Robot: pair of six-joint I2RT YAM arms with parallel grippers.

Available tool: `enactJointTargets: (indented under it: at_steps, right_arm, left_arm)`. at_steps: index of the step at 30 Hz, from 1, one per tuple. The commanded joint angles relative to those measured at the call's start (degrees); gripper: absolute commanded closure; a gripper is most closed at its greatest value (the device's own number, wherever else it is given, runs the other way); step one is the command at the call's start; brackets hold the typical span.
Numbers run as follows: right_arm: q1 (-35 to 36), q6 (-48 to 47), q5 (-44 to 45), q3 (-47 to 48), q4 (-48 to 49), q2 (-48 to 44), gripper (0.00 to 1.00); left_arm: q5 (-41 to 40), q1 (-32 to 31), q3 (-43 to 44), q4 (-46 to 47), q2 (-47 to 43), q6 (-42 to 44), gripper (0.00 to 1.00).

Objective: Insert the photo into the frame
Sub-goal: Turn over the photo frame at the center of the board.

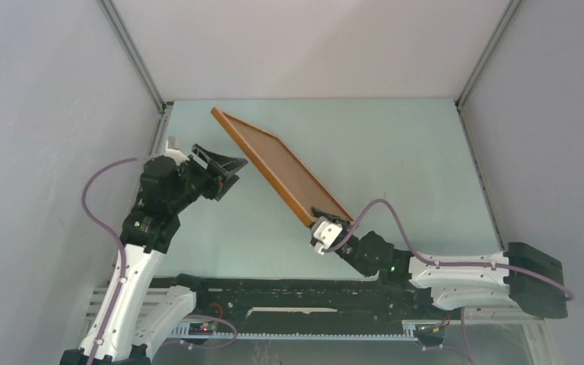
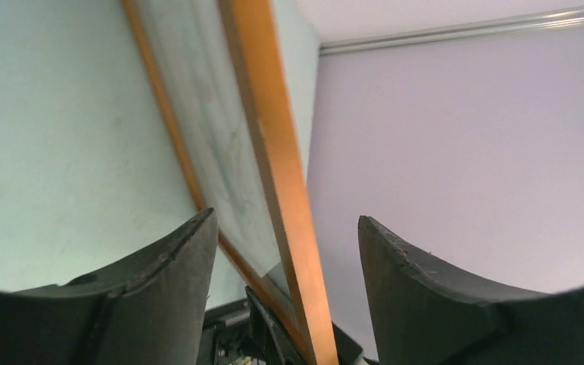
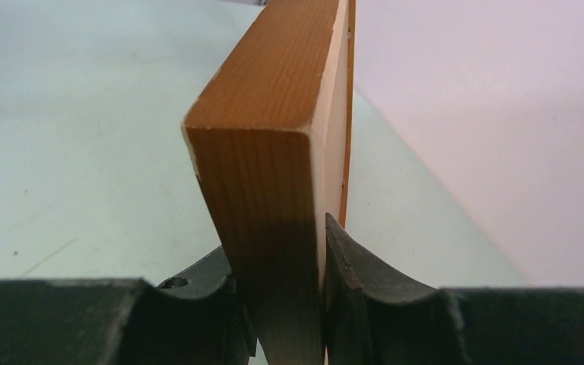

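Observation:
The frame (image 1: 281, 163) is lifted off the table and tilted on edge, its brown back panel facing up and to the right. My right gripper (image 1: 327, 218) is shut on the frame's near corner; in the right wrist view the wooden rail (image 3: 262, 114) sits clamped between both fingers of that gripper (image 3: 277, 243). My left gripper (image 1: 230, 172) hovers open just left of the frame's long side. In its own view the frame's rail (image 2: 270, 129) runs up between the spread fingers of the left gripper (image 2: 287, 217) without touching either. The photo shows in no view.
The pale green table (image 1: 395, 152) is boxed in by grey walls on the left (image 1: 46, 114), right and back, with metal posts at the far corners. The black rail with both arm bases (image 1: 289, 293) runs along the near edge.

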Motion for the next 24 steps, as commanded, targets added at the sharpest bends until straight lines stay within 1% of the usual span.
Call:
enactJointTargets:
  at_steps: [1, 4, 5, 6, 7, 9, 12, 14, 17, 21, 24]
  right_arm:
    - [-6.7, 16.5, -7.3, 1.5, -2.4, -4.6, 1.0]
    - [-13.1, 24.0, -14.9, 1.9, -5.4, -7.7, 1.0]
    - [-16.0, 27.2, -19.3, 2.2, -7.4, -8.9, 1.0]
    - [-19.6, 30.7, -25.8, 2.7, -9.2, -9.8, 1.0]
    - [-23.0, 35.0, -30.7, 2.9, -9.3, -10.1, 1.0]
    - [-28.8, 40.1, -38.8, 4.0, -10.5, -9.2, 1.0]
    - [-36.0, 46.6, -50.4, 5.8, -9.9, -7.0, 1.0]
    - [-40.7, 51.6, -57.9, 6.3, -5.7, -4.4, 1.0]
    - [-43.8, 55.3, -63.8, 8.3, -3.9, -0.6, 1.0]
    - [-47.6, 62.6, -70.2, 8.7, 4.6, 4.9, 1.0]
    - [-49.4, 66.6, -74.7, 10.4, 7.6, 9.9, 1.0]
  left_arm:
    - [-3.5, 0.1, 10.2, -0.7, -1.9, 10.9, 0.28]
    - [-8.3, 0.1, 15.6, -4.8, -2.9, 16.4, 0.28]
    - [-9.8, 0.1, 17.2, -5.9, -3.2, 18.0, 0.28]
    - [-11.3, 0.2, 18.5, -7.0, -3.5, 19.4, 0.28]
    - [-12.4, 0.2, 19.8, -8.1, -3.7, 20.5, 0.29]
    - [-13.6, 0.2, 21.6, -9.0, -3.8, 22.1, 0.29]
    - [-14.0, 0.2, 22.1, -9.2, -4.1, 23.1, 0.29]
    - [-14.0, 0.2, 21.7, -9.2, -4.2, 23.1, 0.29]
    - [-13.5, 0.2, 20.8, -9.1, -4.5, 22.6, 0.3]
    - [-13.3, 0.1, 20.1, -9.0, -4.8, 22.1, 0.3]
    - [-13.2, 0.1, 20.0, -9.0, -5.0, 22.1, 0.3]
